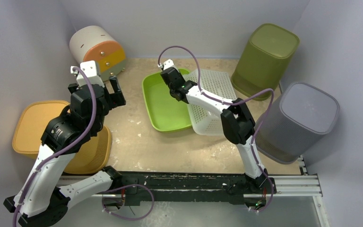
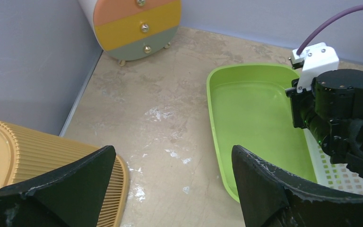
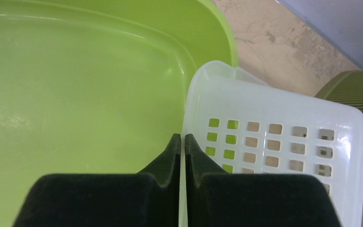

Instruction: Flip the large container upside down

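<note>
**Clamped at the rim**

Top view: the white basket (image 1: 212, 101) sits mid-table against the green tray's (image 1: 163, 101) right edge; right gripper (image 1: 172, 79) is at its far left corner; left gripper (image 1: 115, 92) hangs released, well apart. Left wrist: jaws wide over bare table (image 2: 160, 118). Right wrist: fingers (image 3: 170, 156) clenched on the basket's thin wall, just beside the tray.

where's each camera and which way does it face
top external: above, behind the bases, facing down on the table; both arms show
left wrist: on the left arm, facing across to the green tray and right arm; left gripper open
right wrist: facing down at the white basket beside that tray; right gripper pinching its rim
all three share the tray
</note>
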Available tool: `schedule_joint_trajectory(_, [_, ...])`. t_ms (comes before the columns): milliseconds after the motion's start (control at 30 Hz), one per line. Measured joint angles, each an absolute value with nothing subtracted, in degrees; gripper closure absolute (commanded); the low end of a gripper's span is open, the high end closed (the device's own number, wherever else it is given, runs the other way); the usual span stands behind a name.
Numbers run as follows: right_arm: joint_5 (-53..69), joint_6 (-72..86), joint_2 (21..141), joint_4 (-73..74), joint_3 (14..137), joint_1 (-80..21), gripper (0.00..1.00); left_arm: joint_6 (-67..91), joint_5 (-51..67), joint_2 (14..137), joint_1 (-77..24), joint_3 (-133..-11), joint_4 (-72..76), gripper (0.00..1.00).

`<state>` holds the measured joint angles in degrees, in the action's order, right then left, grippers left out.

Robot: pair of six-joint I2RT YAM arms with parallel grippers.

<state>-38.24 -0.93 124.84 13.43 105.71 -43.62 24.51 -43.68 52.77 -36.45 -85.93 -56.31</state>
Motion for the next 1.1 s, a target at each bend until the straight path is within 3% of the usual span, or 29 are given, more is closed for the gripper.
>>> schedule_joint_trajectory(33, [-38.3, -0.7, 124.7, 13.4, 105.7, -43.4, 0.64, 24.5, -43.7, 52.8, -36.4, -85.7, -56.3, 0.10])
schedule_joint_trajectory(67, [-38.3, -0.2, 124.6, 13.4, 105.7, -43.4, 0.59, 24.5, -43.7, 52.8, -36.4, -85.5, -56.4, 0.10])
schedule_joint_trajectory(233, [-39.2, 0.5, 123.3, 13.6, 104.9, -43.0, 0.46, 24.5, -43.7, 53.3, -36.4, -85.4, -56.4, 0.10])
schedule_joint_trajectory(467, [-35.7, -0.3, 117.6, 13.4, 103.9, -43.6, 0.42, 24.5, -43.7, 53.5, -36.4, -85.7, -56.5, 0.10])
schedule_joint_trajectory(733, [-22.2, 0.4, 113.3, 12.0, 103.1, -49.6, 0.43, 24.5, -43.7, 56.3, -36.4, -90.7, -56.7, 0.10])
schedule_joint_trajectory(1100, [-13.8, 6.8, 123.6, 11.8, 103.2, -58.1, 0.42, 24.5, -44.2, 58.0, -36.4, -97.7, -56.2, 0.10])
